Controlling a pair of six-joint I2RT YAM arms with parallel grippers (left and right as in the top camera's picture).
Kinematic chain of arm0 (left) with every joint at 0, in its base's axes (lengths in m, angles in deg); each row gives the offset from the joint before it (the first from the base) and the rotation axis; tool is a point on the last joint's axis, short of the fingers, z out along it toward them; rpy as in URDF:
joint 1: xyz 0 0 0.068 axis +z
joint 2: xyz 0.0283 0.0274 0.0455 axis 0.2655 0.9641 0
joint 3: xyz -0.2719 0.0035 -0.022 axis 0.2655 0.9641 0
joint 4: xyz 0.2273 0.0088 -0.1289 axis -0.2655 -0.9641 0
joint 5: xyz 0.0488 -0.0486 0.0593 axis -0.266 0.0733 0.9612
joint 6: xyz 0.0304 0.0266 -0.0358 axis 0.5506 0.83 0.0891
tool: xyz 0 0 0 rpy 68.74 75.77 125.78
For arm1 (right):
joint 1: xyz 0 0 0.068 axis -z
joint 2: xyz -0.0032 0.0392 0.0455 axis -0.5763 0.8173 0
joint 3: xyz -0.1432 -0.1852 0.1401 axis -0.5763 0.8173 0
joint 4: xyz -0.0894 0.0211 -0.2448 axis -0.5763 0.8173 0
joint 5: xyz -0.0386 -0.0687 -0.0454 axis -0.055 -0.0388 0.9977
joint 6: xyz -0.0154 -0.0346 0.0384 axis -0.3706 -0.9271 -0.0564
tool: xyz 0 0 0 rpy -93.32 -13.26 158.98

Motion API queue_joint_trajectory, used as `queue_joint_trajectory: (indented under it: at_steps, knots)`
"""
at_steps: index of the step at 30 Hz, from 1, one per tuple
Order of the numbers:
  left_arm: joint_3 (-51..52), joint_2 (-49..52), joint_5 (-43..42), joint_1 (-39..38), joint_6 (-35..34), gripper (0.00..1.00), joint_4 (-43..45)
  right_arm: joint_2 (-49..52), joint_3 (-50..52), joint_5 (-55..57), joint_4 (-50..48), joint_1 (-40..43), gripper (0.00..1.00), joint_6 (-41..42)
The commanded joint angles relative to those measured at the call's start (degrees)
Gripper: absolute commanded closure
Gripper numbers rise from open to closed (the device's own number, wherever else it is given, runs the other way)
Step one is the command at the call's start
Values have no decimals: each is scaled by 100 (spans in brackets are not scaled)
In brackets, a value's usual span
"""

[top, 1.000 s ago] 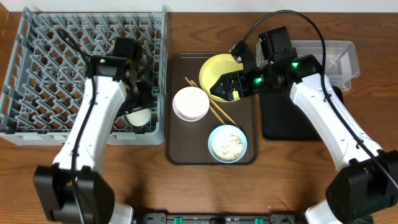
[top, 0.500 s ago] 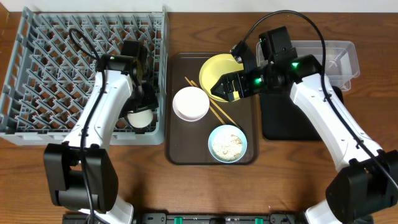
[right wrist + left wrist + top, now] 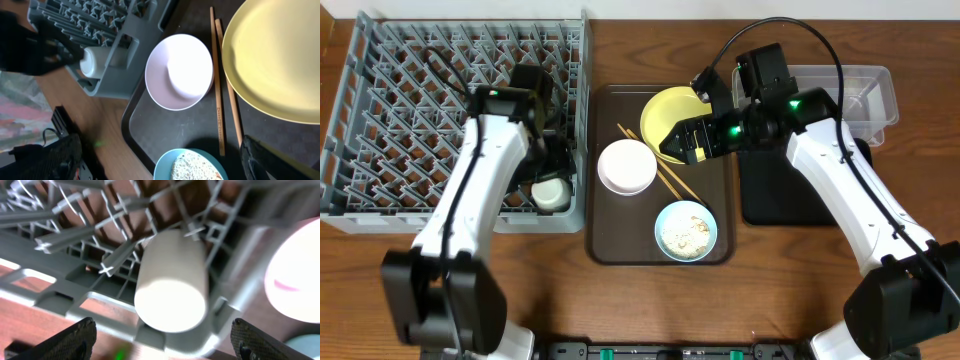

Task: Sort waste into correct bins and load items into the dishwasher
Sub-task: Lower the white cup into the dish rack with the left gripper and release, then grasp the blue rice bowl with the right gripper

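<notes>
One small white cup [image 3: 171, 282] lies in the near corner of the grey rack [image 3: 380, 120], partly hidden overhead by the left arm [image 3: 470, 200]. Left fingers [image 3: 65, 342], earlier around it, now stand wide; right fingers [image 3: 47, 160] likewise wide.

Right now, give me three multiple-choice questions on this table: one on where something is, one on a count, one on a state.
1. Where is the small white cup? A: in the grey dish rack. B: in the clear tub. C: on the black tray.
2. How many bowls sit on the brown tray? A: one. B: two. C: three.
3. The light-blue bowl is: A: empty. B: upside down. C: holding rice-like scraps.
Answers: 1 A, the cup lies in the rack's corner beside the brown tray. 2 B, the white bowl and the light-blue one. 3 C, white scraps cover its middle.
</notes>
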Motion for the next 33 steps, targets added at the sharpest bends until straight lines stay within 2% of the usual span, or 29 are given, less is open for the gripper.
queue_joint_trajectory:
  at_steps: [1, 7, 12, 14, 17, 21, 23, 29, 33]
  knots:
    - [-348, -815, -400, -4, -11, 13, -57, 52, -4, 94, 83, -59, 1, -114]
    - [-326, -1626, -1005, -258, -15, 14, -103, 9, -13, 450, 216, 31, 1, 72]
    - [-310, -1733, -1001, -616, -157, 14, -142, -57, -63, 466, 238, 66, 1, 339]
    - [-310, -1733, -994, -619, -341, 15, -138, -57, -63, 791, 417, -48, 1, 560]
    - [-310, -1733, -918, -619, -426, 16, -142, -55, -61, 1884, 850, -271, 9, 1373]
    - [-310, -1733, -374, -520, -699, 16, -107, -48, 68, 2094, 988, -820, 34, 1821]
    - [-310, -1733, -90, -369, -826, 16, 15, -42, 120, 2347, 977, -1182, 42, 1985]
    - [-310, -1733, 216, 186, -914, 16, 181, -39, 345, 3738, 970, -2247, 46, 2835]
    - [-310, -1733, 608, 573, -909, 16, 39, -33, 562, 4000, 837, -2734, 47, 2959]
